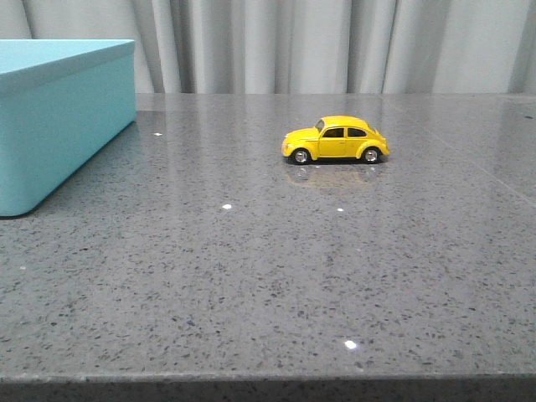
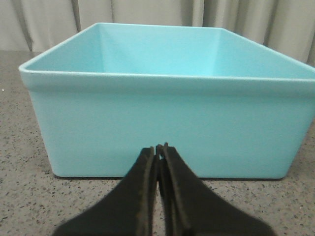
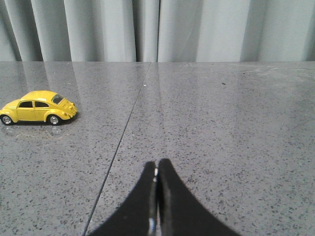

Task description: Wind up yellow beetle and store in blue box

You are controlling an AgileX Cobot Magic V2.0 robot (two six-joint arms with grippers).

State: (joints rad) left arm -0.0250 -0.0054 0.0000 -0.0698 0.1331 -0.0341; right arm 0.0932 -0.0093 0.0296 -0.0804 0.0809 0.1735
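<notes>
The yellow beetle [image 1: 336,140] stands on its wheels on the grey speckled table, right of centre, nose to the left. It also shows in the right wrist view [image 3: 38,107], off to one side and well ahead of my right gripper [image 3: 157,164], which is shut and empty low over the table. The blue box [image 1: 59,117] stands at the far left, open on top. In the left wrist view the blue box [image 2: 167,123] fills the frame, its inside showing nothing. My left gripper [image 2: 157,148] is shut and empty, close before its near wall. Neither gripper shows in the front view.
The grey stone table [image 1: 251,276] has a front edge near the bottom of the front view and a thin seam line [image 3: 123,128] running across it. A grey pleated curtain [image 1: 335,42] hangs behind the table.
</notes>
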